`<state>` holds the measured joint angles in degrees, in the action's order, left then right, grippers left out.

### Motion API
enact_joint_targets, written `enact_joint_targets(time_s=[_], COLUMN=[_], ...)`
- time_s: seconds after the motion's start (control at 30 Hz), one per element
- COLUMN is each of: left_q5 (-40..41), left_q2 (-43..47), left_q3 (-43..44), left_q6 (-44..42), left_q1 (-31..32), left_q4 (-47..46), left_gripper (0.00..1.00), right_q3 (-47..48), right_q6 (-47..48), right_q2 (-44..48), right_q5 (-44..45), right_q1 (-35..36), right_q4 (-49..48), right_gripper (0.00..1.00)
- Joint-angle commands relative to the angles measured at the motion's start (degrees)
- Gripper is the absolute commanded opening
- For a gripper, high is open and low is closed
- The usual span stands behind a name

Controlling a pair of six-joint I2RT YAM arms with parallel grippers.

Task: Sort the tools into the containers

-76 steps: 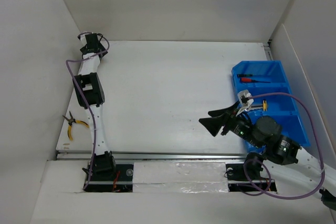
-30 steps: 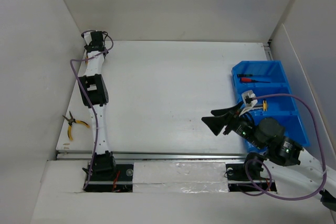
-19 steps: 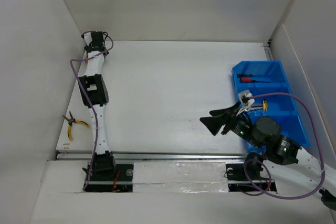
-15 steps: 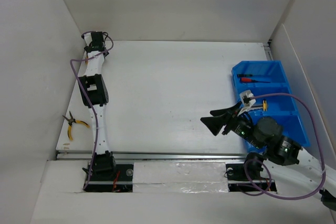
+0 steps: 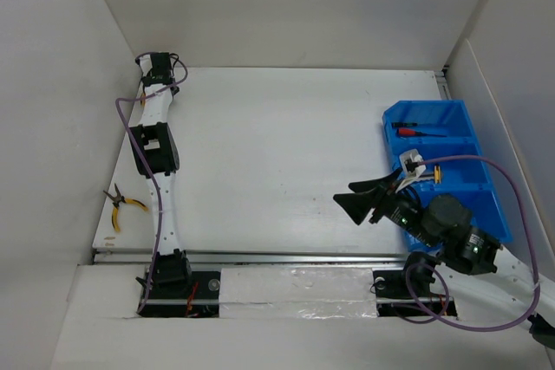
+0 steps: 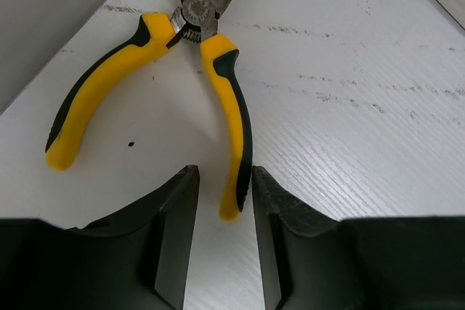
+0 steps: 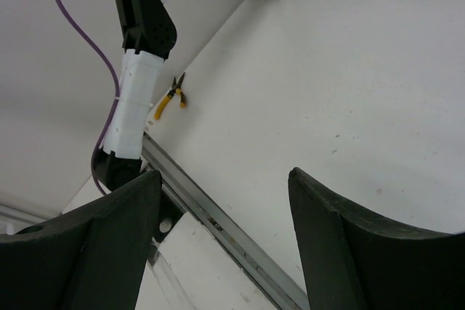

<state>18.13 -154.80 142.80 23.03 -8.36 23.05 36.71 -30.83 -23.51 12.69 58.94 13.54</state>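
I work on a scuffed white table boxed in by pale walls. My right gripper hangs spread wide and empty beside the blue bin. In the far left corner my left gripper, jaws narrowly apart, straddles one handle tip of the yellow-and-black pliers, which lie flat with their steel nose pointing away

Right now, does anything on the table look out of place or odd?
Two tools sit outside the blue bin: near pliers at the table's left edge, and far pliers in the far-left corner, handles splayed, one handle tip inside the open left gripper. Nothing looks damaged.
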Motion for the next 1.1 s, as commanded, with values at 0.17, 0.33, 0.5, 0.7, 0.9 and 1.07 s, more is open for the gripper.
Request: enact_joint_targets(time_s=[0.17,0.33,0.5,0.7,0.9,1.07], left_q5=[-1.43,-5.38,-17.50,-19.52,-22.43,-22.88], left_q2=[1.17,6.34,13.99,19.87,32.60,40.97], left_q3=[2.31,-5.41,-17.55,-18.70,-35.46,-49.35], left_q6=[-1.23,-2.64,1.84,1.15,2.72,2.46], left_q1=[-0.34,-0.34,-0.96,3.96,8.53,12.40], left_q4=[0.60,-4.23,-12.06,-9.25,-17.23,-22.69], left_gripper=[0.00,0.00,0.00,0.00,0.00,0.00], right_q3=[2.40,2.75,3.02,3.81,4.77,5.22], right_q6=[1.04,1.04,1.30,1.03,0.68,0.24], right_q2=[1.62,2.15,2.68,2.76,3.55,4.61], right_q5=[0.32,0.58,1.81,4.80,7.87,12.26], right_q1=[0.30,0.30,0.30,0.30,0.30,0.30], right_q4=[-0.36,0.17,0.35,1.31,2.28,3.69], right_gripper=[0.75,0.75,0.75,0.75,0.75,0.75])
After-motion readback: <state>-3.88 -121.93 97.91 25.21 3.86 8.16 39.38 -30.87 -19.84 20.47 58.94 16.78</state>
